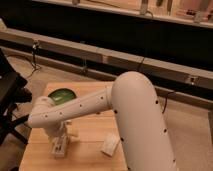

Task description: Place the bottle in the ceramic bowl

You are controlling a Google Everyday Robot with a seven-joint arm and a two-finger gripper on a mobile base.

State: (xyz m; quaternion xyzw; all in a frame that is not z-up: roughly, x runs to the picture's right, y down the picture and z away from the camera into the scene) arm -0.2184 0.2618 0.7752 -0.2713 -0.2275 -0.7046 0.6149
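Over on the left, the ceramic bowl (61, 95) is sitting at the far corner of the wooden surface (92, 132), with no bottle showing in it. Its near edge is tucked behind the white arm (85, 106). The arm is folding down at its elbow, just in front of the bowl. It is leaving the tool (59, 146) hanging low over the near left part of the surface, its 2 fingers standing spread wide and pinching nothing. The bottle (54, 149) seems to be the pale shape lying right at the tool's tips. It is mostly hidden, and I cannot tell whether the fingers are touching it. To my eye the pick-up is the step in hand, with the grasp not yet made. The next move is calling for the fingers to settle on either side of the slim body and squeeze. Then comes a lift and a short carry back to the bowl. Further right, a flat white packet (110, 145) is lying near the tool, and it is best left alone.
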